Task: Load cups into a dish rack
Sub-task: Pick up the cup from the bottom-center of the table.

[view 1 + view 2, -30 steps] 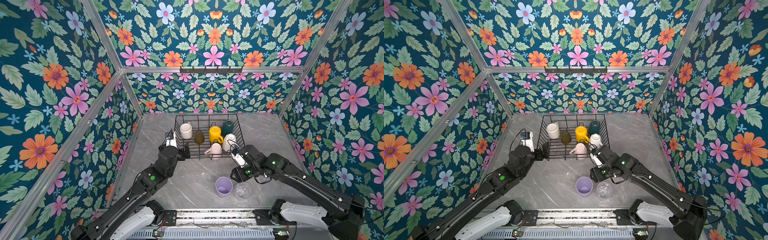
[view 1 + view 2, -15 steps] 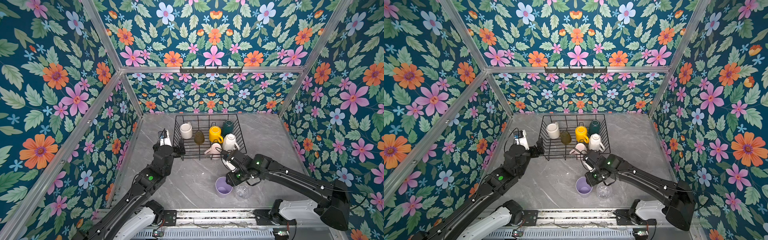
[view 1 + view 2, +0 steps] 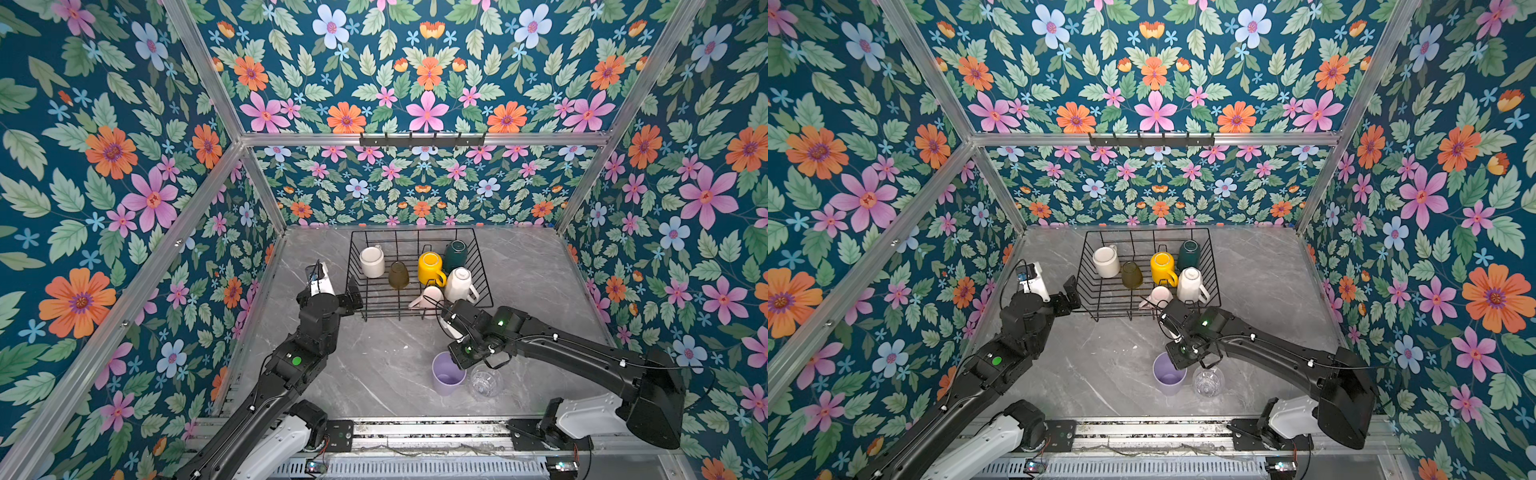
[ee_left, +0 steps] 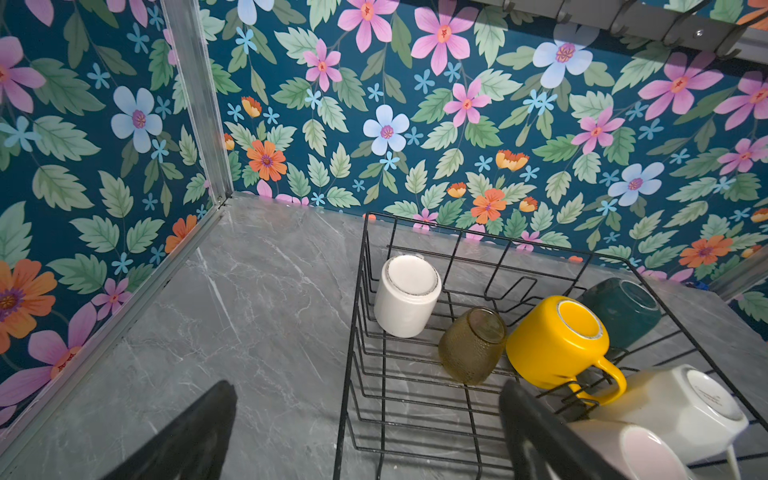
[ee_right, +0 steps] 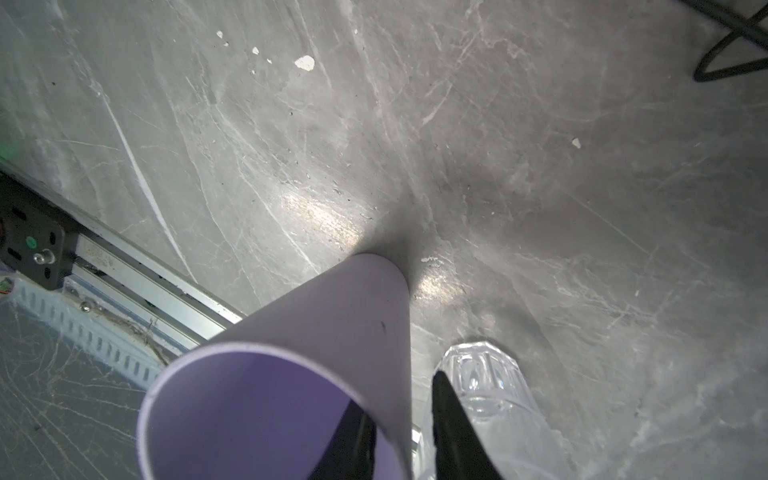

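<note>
A lilac tumbler (image 3: 446,374) (image 5: 332,316) stands upright on the grey table near the front, with a clear glass (image 3: 484,380) (image 5: 486,374) right beside it. My right gripper (image 3: 459,361) (image 5: 397,395) straddles the tumbler's wall: one finger is inside, the other between tumbler and glass. The jaws are narrow, with a thin gap showing at the outer finger. The black wire dish rack (image 3: 415,230) holds a white mug (image 3: 372,262), olive glass (image 3: 399,275), yellow mug (image 3: 430,269), dark green mug (image 3: 455,254), another white mug (image 3: 458,284) and pink mug (image 3: 430,297). My left gripper (image 3: 351,297) (image 4: 368,386) hangs open and empty at the rack's left side.
Floral walls with aluminium posts close in the table on three sides. A hook rail (image 3: 422,139) hangs on the back wall. A metal rail (image 3: 415,428) runs along the front edge, close to the tumbler and glass.
My right arm swung forward and down from the rack's front to the lilac tumbler, and its jaws narrowed around the wall. My left gripper drew slightly left and back beside the rack.
</note>
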`<move>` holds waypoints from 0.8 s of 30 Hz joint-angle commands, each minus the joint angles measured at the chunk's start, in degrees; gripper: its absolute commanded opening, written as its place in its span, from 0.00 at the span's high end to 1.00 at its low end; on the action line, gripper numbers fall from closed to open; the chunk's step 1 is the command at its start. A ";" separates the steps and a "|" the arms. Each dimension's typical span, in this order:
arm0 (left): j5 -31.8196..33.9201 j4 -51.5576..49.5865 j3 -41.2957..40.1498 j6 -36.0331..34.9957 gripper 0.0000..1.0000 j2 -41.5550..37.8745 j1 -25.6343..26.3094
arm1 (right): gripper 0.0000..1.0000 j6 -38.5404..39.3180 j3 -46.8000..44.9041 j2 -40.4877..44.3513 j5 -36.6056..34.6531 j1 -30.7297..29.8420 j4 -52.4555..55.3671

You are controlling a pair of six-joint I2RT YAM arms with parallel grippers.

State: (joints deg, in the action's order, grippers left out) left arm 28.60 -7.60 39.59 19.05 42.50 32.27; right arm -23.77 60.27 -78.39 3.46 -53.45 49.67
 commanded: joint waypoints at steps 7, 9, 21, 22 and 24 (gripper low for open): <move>0.76 3.96 -1.18 0.29 0.01 -1.28 -2.70 | 0.93 0.29 1.98 1.76 -0.77 -0.07 0.34; -0.11 4.55 -1.27 0.29 0.01 -1.28 -3.35 | 0.97 0.35 2.56 2.68 -0.46 0.17 0.32; -12.04 8.21 -2.30 1.77 0.01 -3.02 -9.47 | 1.00 0.73 4.84 13.13 15.13 11.71 -6.52; -14.13 9.05 -2.54 2.00 0.01 -3.21 -10.06 | 1.00 0.37 4.94 13.72 17.13 13.45 -8.60; -17.88 10.77 -3.02 2.47 0.01 -3.30 -11.37 | 1.00 -1.25 4.87 14.19 21.53 16.78 -13.32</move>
State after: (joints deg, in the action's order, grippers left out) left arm 17.63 -0.78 36.86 20.82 39.38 21.93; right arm -23.59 64.90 -64.69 17.23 -39.13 43.86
